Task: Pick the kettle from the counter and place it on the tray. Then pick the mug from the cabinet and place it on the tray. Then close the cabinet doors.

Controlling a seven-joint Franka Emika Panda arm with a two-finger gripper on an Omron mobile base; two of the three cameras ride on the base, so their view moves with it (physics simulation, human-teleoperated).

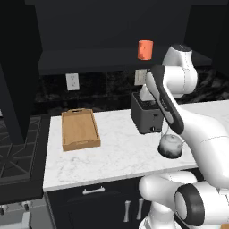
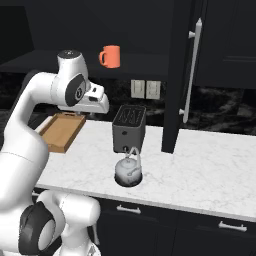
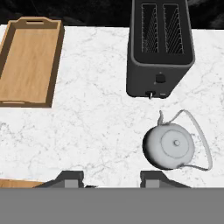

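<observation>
Gripper (image 3: 111,177) hangs above the bench (image 3: 96,127), pointing down, fingers apart with nothing between them. Kettle (image 3: 169,146) stands on the bench just off to the gripper's right and slightly farther out, so the coming move looks like a short shift right, then down. Its thin pale handle arcs up over the body toward the right; the long axis of that arc seems to run near-to-far, so the fingers would need to straddle it across.

Kettle is squat, round, grey metal, with a small lid knob and a short spout toward the toaster (image 3: 160,48). Toaster is boxy, dark, two slots, just behind the kettle, near but not touching. Tray (image 3: 28,61) is light wood, rectangular, raised rim, cut-out handle at the far end, empty, well to the left on the same bench. Bench is white marble with grey veins.

Mug (image 2: 110,56), orange-red with a side handle, stands on the shelf of the dark cabinet (image 2: 150,30). Door (image 2: 182,75) stands open, with a long silver bar handle.
</observation>
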